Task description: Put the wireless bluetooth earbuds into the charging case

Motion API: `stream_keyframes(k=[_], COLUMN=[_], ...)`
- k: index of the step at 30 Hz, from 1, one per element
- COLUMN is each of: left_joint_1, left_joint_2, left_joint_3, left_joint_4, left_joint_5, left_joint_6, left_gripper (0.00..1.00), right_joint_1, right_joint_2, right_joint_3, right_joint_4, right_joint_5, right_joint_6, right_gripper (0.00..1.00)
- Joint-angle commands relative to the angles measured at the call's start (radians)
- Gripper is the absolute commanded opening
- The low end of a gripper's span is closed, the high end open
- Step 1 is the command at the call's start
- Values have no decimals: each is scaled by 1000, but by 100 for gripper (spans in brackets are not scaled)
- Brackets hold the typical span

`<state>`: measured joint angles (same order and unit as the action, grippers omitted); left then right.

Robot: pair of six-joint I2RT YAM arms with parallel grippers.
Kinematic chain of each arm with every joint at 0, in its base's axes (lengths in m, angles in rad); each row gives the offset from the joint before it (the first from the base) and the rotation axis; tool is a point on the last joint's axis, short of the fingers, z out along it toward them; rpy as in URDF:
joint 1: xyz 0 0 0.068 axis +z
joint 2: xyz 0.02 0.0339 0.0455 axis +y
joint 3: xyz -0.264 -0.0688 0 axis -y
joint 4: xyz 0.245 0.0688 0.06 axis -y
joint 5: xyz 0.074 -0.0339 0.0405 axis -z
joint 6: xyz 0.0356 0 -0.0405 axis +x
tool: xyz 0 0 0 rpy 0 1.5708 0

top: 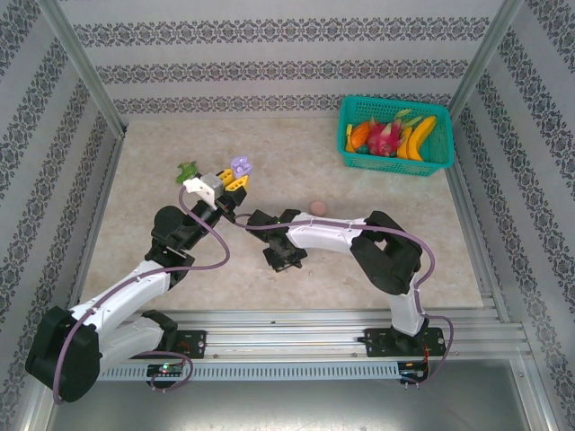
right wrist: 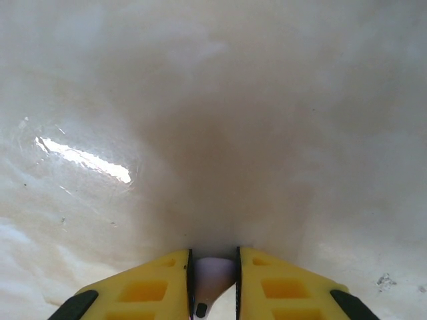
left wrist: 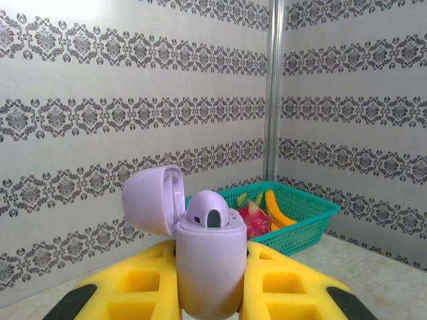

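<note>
Grey damask wallpaper [top: 36, 162] lines the cell on the left, beside a pale marbled table [top: 144, 153]. Near a small green object [top: 187, 171], the left gripper [left wrist: 210, 267] clamps the purple charging case [left wrist: 208, 273] upright, its lid open and one purple earbud [left wrist: 212, 215] seated inside. Mid-table, the right gripper [right wrist: 213, 257] is narrowed, pinching a pale earbud [right wrist: 212, 279] close over the glossy surface. A teal fruit basket [top: 395, 164] sits in the far right corner.
</note>
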<state>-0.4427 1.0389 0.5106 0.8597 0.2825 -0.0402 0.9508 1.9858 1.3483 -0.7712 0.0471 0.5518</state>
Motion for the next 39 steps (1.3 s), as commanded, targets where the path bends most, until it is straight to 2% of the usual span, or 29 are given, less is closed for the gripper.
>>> stream_keyframes(k=[1,11,21,32,39], left_joint_1=[14,14,14,14,15], left_joint_2=[-1,-2,-5,-17,-25], left_joint_3=[13,14,18,23,19], left_joint_4=[35,33,26,-5,-25], left_joint_5=[2,2,2,46,150], left_joint_6=[-23,-25,-20,-10,-10], left_gripper=[0,0,0,0,0], right_joint_1=[-27,-28,-35,-64,-143], right_joint_2=[4,-82,-194,-524,-787], right_joint_3=[2,-62,-168,-255,-253], right_joint_4=[0,60,162,225,325], right_joint_5=[86,50,40,79,45], right_joint_6=[-14,-191,-189,-151,-158], right_gripper=[18,16,15,15,16])
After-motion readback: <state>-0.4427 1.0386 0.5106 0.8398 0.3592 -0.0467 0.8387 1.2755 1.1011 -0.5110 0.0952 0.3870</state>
